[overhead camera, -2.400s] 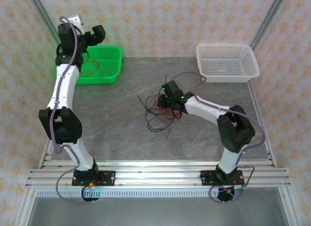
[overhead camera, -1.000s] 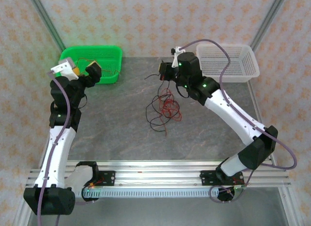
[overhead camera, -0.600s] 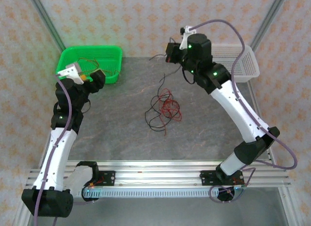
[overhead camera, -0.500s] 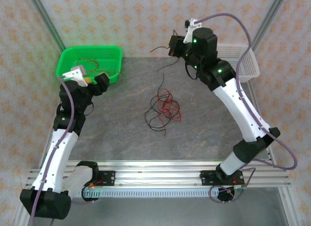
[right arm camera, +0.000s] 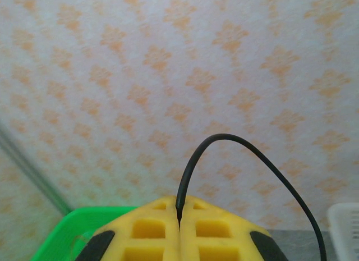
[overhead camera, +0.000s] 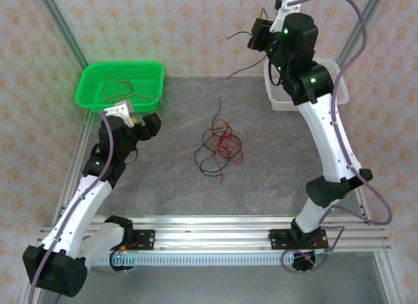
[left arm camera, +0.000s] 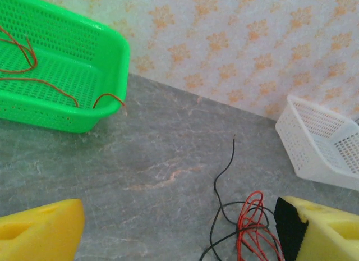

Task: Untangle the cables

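Pinching a hair-fine black wire (right arm camera: 219,136) between two yellow foam pads (right arm camera: 151,233), the right gripper (right arm camera: 179,216) is pressed flat, pad against pad. It is raised high in front of the orange-patterned wallpaper (overhead camera: 196,29). The wire springs up from the seam in a smooth stiff arc. In the top view its loose end dangles in the air over the far edge of the table (overhead camera: 163,180), apart from the heap below.

The rest of the cables (overhead camera: 220,144) lie mid-table on the grey, marble-veined surface. They form a small knot of glossy red and black loops, with one black strand reaching out toward the far wall.

The left gripper (left arm camera: 179,233) hangs near the green basket, well left of that knot. Its blocky yellow foam fingers (left arm camera: 39,230) are spread wide with nothing between them, and a black pad faces the inner side of the right one.

A perforated green plastic basket (overhead camera: 153,72) sits at the far left corner with several thin red wires (overhead camera: 117,88) inside, one of them curling over its near rim. A white lattice basket (overhead camera: 330,78) stands at the far right, its middle part hidden behind the right arm (overhead camera: 326,127).
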Available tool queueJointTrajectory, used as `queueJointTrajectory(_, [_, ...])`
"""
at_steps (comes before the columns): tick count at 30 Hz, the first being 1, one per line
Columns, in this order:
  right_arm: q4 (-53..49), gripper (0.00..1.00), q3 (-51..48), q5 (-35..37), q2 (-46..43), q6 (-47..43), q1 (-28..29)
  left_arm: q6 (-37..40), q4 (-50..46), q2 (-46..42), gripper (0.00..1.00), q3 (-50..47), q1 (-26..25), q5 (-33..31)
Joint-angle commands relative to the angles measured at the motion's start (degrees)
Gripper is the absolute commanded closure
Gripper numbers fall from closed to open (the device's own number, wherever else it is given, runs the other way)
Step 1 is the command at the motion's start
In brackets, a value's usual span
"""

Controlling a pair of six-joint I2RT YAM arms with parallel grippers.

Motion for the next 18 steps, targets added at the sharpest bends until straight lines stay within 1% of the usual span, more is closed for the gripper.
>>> queueJointTrajectory(1, [0.14,1.0,3.49,2.16,3.16,-2.1,-4.29,-0.94,-1.36,-1.88,0.12,-1.14,-1.16,-2.14])
queueJointTrajectory(5, [-0.26,1.0,6.79,1.31,7.08,-2.11,-9.44,-1.33,-1.72,-3.43,0.12,-2.16,-1.84,-2.63])
queueJointTrajectory(15, [2.97,1.0,8.23,-0.7,15.88,-1.72,-20.41,-2.66,-2.74,-5.06,0.12,-2.68,-2.4,-2.46])
queueJointTrajectory(18, [3.39,1.0,8.97,-2.61,19.21,-0.68,-23.42,-2.93,-3.86,-5.6,0.12,-2.16,-2.62,-2.93])
